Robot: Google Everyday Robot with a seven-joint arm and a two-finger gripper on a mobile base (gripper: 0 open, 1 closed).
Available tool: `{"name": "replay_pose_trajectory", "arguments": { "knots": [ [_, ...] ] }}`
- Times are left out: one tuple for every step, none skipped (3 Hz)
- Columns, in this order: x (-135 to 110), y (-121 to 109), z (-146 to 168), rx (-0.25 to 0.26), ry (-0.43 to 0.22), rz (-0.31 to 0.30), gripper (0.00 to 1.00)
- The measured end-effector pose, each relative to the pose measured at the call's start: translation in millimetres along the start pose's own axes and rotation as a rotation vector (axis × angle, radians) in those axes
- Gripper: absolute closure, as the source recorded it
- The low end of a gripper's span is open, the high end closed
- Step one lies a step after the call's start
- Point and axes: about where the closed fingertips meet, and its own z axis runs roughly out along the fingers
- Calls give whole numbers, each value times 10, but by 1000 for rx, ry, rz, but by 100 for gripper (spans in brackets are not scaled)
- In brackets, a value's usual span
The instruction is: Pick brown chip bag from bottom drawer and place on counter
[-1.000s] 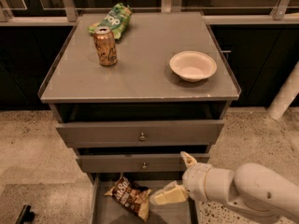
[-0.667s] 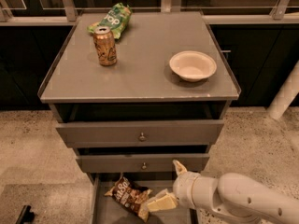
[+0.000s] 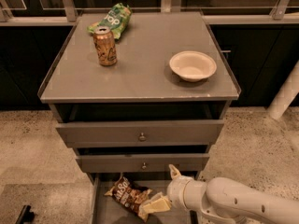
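Observation:
The brown chip bag (image 3: 125, 193) lies in the open bottom drawer (image 3: 106, 213), its cream end strip toward the right. My gripper (image 3: 164, 188) comes in from the right on a white arm, low in front of the cabinet. It is open. Its lower finger (image 3: 156, 204) lies at the bag's cream end; its upper finger (image 3: 174, 171) points up in front of the middle drawer. I cannot tell whether the lower finger touches the bag. The counter (image 3: 149, 78) is the grey cabinet top above.
On the counter stand a brown can (image 3: 105, 45), a green chip bag (image 3: 112, 20) at the back left and a white bowl (image 3: 192, 65) at the right. The top drawer (image 3: 140, 133) is partly out; the middle drawer (image 3: 142, 163) is nearly shut.
My gripper and arm have moved left, so the lower finger now lies at the bag's cream end. The bag, can, bowl and drawers have not moved.

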Motion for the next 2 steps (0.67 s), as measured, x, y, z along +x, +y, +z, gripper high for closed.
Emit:
{"name": "replay_pose_trajectory", "arguments": {
  "knots": [
    [63, 11, 8, 24, 24, -1, 0],
    [183, 54, 245, 44, 16, -23, 0]
  ]
}}
